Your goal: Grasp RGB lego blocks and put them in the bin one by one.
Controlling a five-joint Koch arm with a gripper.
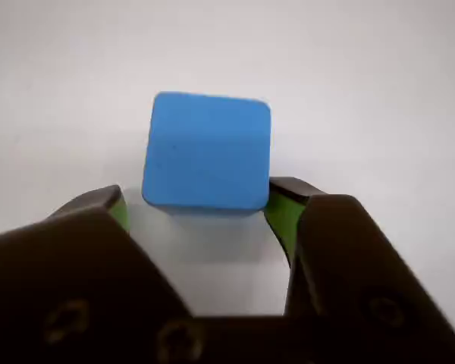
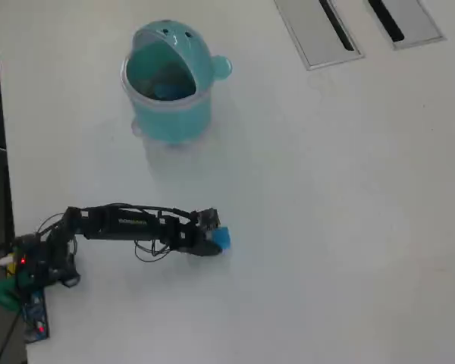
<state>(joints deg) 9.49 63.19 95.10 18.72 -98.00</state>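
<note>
A bright blue block (image 1: 207,150) lies on the white table, its near edge between my fingertips. My gripper (image 1: 201,199) is open around it: the right green pad (image 1: 283,216) touches the block's side, and the left pad (image 1: 120,211) stands a small gap away. In the overhead view the gripper (image 2: 212,241) is low at the table with the blue block (image 2: 223,238) at its tip. The teal bin (image 2: 169,76) stands far off at the upper left, its opening facing the arm. The red and yellow-green blocks are not in view.
Two grey slotted panels (image 2: 318,30) (image 2: 406,19) lie at the table's top right. The arm's base and wires (image 2: 30,265) sit at the left edge. White table surface (image 2: 334,227) stretches to the right of the gripper.
</note>
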